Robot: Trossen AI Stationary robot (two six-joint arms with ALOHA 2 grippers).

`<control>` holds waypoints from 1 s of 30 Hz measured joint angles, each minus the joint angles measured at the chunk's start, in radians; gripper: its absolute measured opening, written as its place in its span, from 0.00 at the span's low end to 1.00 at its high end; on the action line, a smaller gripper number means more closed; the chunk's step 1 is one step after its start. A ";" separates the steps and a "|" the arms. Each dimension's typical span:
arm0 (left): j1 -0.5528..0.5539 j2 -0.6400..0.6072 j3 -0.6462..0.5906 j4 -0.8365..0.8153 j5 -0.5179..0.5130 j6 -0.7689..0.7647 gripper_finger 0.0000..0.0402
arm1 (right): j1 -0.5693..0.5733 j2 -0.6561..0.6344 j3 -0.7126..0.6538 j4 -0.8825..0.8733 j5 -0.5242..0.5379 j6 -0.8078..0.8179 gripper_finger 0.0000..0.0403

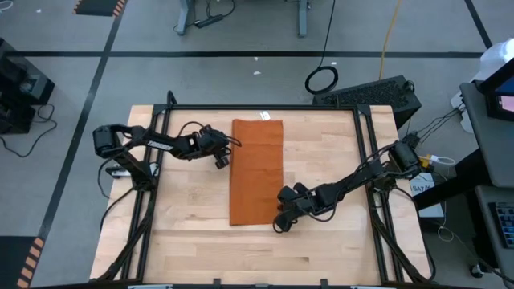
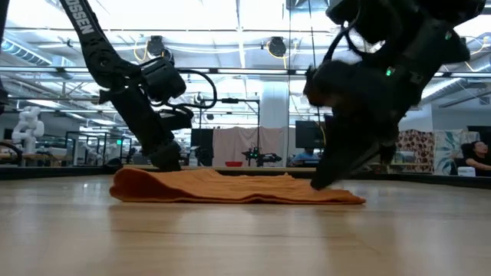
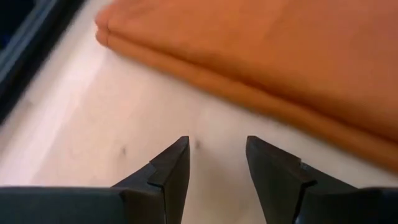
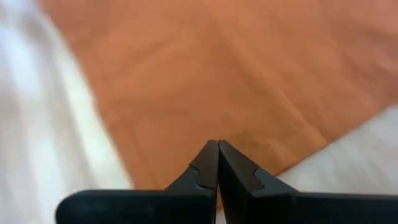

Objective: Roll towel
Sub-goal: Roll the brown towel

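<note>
The surface (image 1: 193, 233) lies bare from 6 through 8 o'clock of the towel (image 1: 257, 172); a black frame (image 1: 365, 152) rims its edges; the left hand (image 1: 221, 160) crowds the towel's 9 o'clock edge; the right hand (image 1: 283, 210) blocks its 5 o'clock corner.

The clearest lettering to be made out is on the left arm (image 2: 92, 42) in the low view: white capitals run along its dark upper link, and the end of the word reads "SSEN" (the start is cut off by the picture's edge). The small white tag (image 1: 264, 116) at the far edge of the towel (image 1: 257, 168) is too small to show any print. Nothing can be read in either wrist view, nor on the table (image 1: 337, 241).
</note>
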State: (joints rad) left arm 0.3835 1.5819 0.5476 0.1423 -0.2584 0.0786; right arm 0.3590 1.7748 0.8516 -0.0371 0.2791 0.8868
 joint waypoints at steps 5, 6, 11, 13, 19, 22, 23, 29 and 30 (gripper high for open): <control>-0.057 -0.073 0.000 -0.094 0.082 -0.075 0.41 | 0.033 -0.078 0.000 0.007 0.002 -0.174 0.00; -0.073 -0.089 0.000 -0.107 0.094 -0.094 0.41 | 0.045 -0.091 0.000 0.006 0.002 -0.227 0.00; -0.198 -0.158 -0.001 -0.129 0.154 -0.154 0.41 | 0.127 -0.104 -0.001 0.009 0.004 -0.458 0.00; -0.266 -0.164 -0.001 -0.108 0.155 -0.170 0.41 | 0.152 -0.093 -0.002 0.011 0.006 -0.485 0.00; -0.490 -0.163 -0.001 -0.028 0.105 -0.181 0.41 | 0.209 -0.079 -0.002 0.034 0.063 -0.432 0.00; -0.600 -0.163 -0.001 0.017 0.007 -0.193 0.41 | 0.232 -0.079 -0.002 0.079 0.063 -0.439 0.00; -0.631 -0.163 -0.001 0.025 -0.007 -0.184 0.41 | 0.237 -0.079 -0.002 0.091 0.065 -0.447 0.00; -0.760 -0.163 -0.001 0.088 -0.013 -0.255 0.41 | 0.248 -0.072 -0.017 0.172 0.112 -0.473 0.00; -0.774 -0.163 -0.001 0.108 0.005 -0.275 0.41 | 0.248 -0.068 -0.034 0.233 0.112 -0.487 0.00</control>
State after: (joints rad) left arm -0.3904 1.4185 0.5468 0.2499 -0.2534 -0.1964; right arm 0.6067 1.7069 0.8180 0.1958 0.3916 0.3994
